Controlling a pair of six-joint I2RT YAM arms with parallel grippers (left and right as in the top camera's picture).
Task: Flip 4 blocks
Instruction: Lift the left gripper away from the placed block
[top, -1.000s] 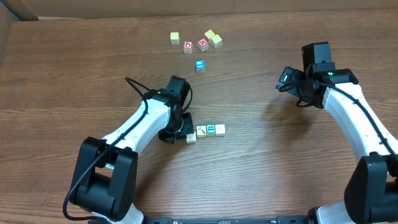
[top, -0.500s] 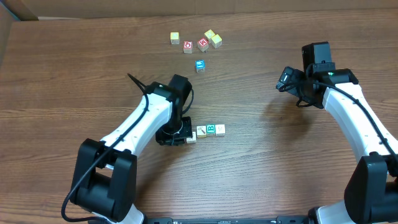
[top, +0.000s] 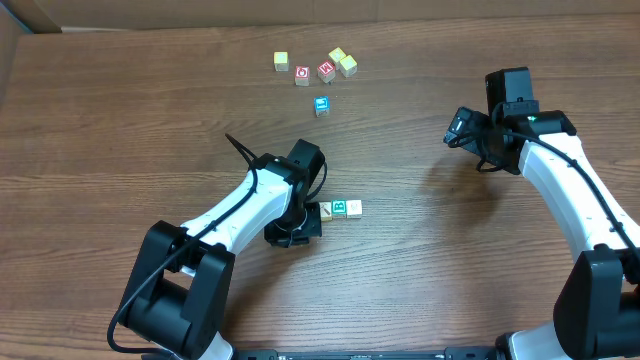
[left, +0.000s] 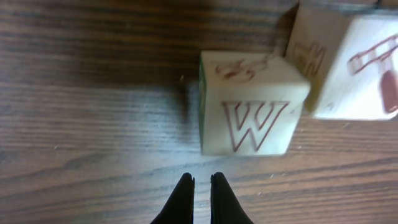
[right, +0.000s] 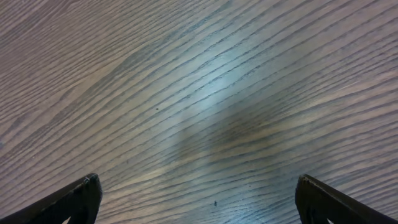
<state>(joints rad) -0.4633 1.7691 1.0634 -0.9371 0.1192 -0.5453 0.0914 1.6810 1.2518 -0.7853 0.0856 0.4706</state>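
Observation:
Three pale blocks show in a row in the overhead view: a patterned one (top: 325, 211), a green-printed one (top: 339, 208) and a plain one (top: 354, 208). My left gripper (top: 303, 221) hangs over the row's left end and covers whatever lies there. In the left wrist view, a cream block with a brown W (left: 249, 106) stands just ahead of my left gripper (left: 201, 182), which is shut with nothing between its tips. Another printed block (left: 351, 62) touches the W block's right side. My right gripper (top: 462, 128) hovers open at the far right over bare wood (right: 199, 199).
At the back of the table lie other cubes: a yellowish one (top: 281, 61), two red-faced ones (top: 302, 75) (top: 326, 70), two more yellowish ones (top: 342, 61) and a blue-faced one (top: 321, 105). A cardboard wall runs along the table's far edge.
My left arm has swung right and slightly toward the front, so its gripper now covers the row's leftmost block in the overhead view. The right arm has not moved.

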